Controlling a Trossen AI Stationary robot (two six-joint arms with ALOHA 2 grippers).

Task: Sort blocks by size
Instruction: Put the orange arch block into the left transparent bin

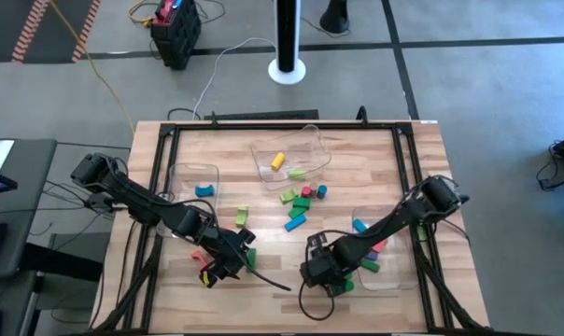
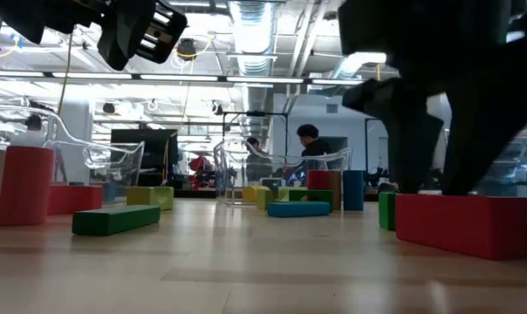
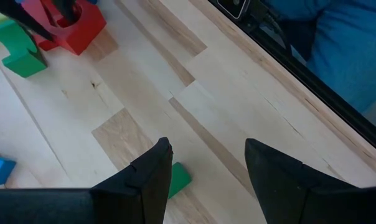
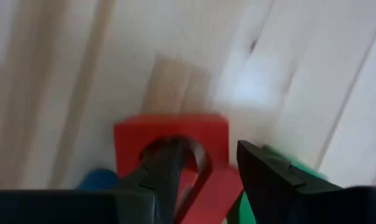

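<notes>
Okay, your right gripper (image 4: 213, 163) is down near the front edge of the table (image 1: 357, 149), right of centre. It sits on the red arch block (image 4: 169, 134). One finger (image 4: 169, 168) is inside the arch's hollow and the other is outside, with a red leg in the gap between them. It looks part open, not yet clamped, but the right wrist view is smeary, so treat that as likely rather than certain. A green block (image 4: 306, 174) lies just beside the arch.

Your left gripper (image 3: 206, 149) is well above bare wood at the front left. Its jaws are spread fairly wide with nothing between them. A small green block (image 3: 177, 177) lies on the table well below the fingers, not gripped.

The rest of the blocks:
- A loose cluster (image 1: 301, 201) of green, red and blue pieces lies mid-table.
- A yellow block (image 1: 277, 161) is in the far clear bin (image 1: 310, 135).
- A blue block (image 1: 204, 190) is in the left bin (image 1: 179, 173).
- Several more are in the right bin (image 1: 394, 280), partly under your right arm.
</notes>
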